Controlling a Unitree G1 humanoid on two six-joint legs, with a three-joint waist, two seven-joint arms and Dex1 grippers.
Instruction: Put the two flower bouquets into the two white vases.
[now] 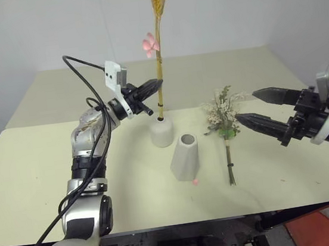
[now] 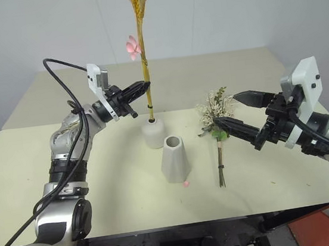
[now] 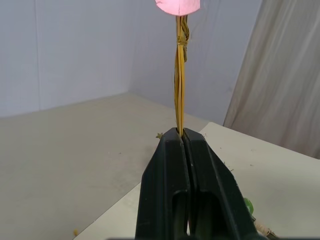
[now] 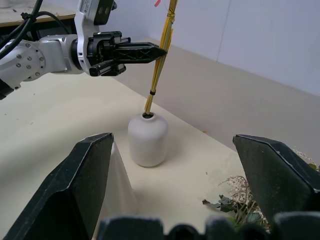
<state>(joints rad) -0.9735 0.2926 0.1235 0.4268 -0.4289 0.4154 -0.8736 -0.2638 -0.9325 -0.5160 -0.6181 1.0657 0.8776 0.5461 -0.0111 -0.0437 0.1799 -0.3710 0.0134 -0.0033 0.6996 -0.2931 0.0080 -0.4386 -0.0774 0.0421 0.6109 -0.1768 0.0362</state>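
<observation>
The slim bouquet of yellow stalks with red and pink blossoms stands upright, its stem ends in the neck hole of the short rounded white vase. My left gripper is shut on the stalks a little above the vase, as the left wrist view also shows. The taller cone vase stands just in front of it, its mouth holding nothing. To its right the bushy bouquet lies flat on the table, stems toward me. My right gripper hovers open just right of its head, touching nothing.
A small pink petal lies on the cream table in front of the cone vase. A black cable loops along the left arm. The table's front edge runs close below the vases, and a plain wall stands behind.
</observation>
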